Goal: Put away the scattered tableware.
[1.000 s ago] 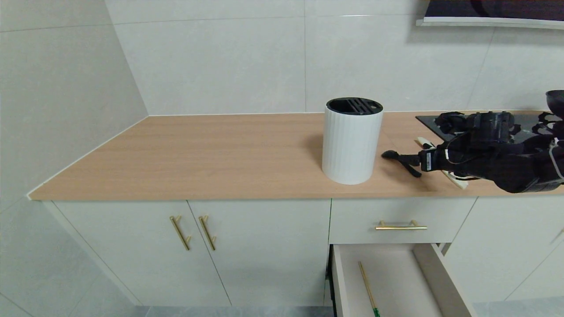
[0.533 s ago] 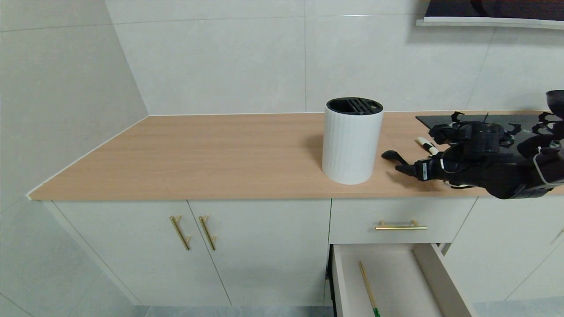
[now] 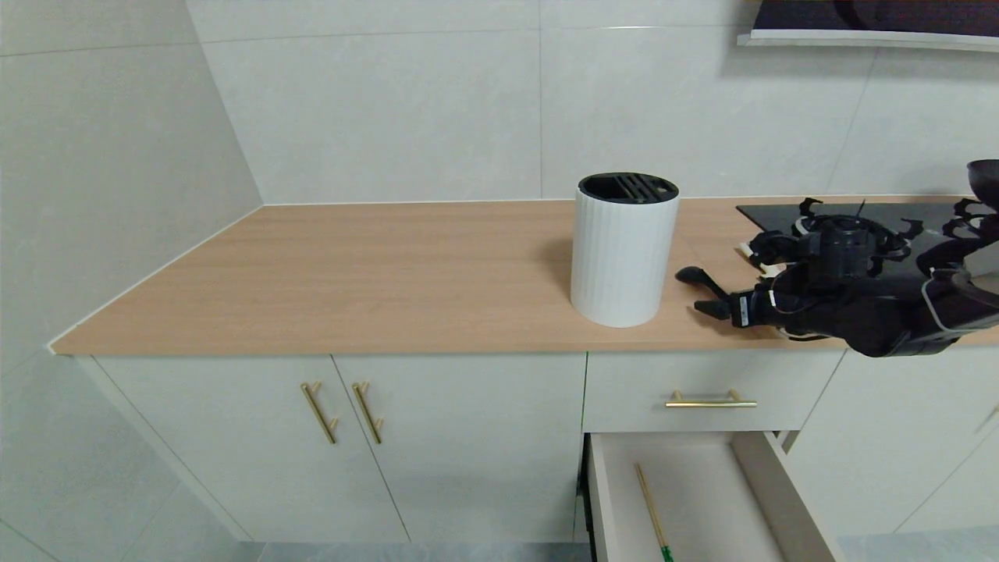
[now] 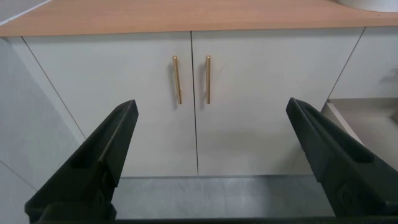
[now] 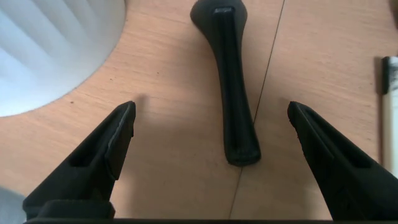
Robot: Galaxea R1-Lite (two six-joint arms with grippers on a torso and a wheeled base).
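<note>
right wrist view showed the right gripper (image 5: pixel 210 124) spread wide astride the black utensil (image 5: pixel 231 93), which lay flat on the wooden counter (image 5: pixel 168 155) near the white ribbed holder (image 5: pixel 56 50). closing off-centre on that slim, low handle might have skidded it aside or missed it.

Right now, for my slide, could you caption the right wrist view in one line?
Right gripper, open, above a black utensil beside the white holder on the wooden counter.
</note>
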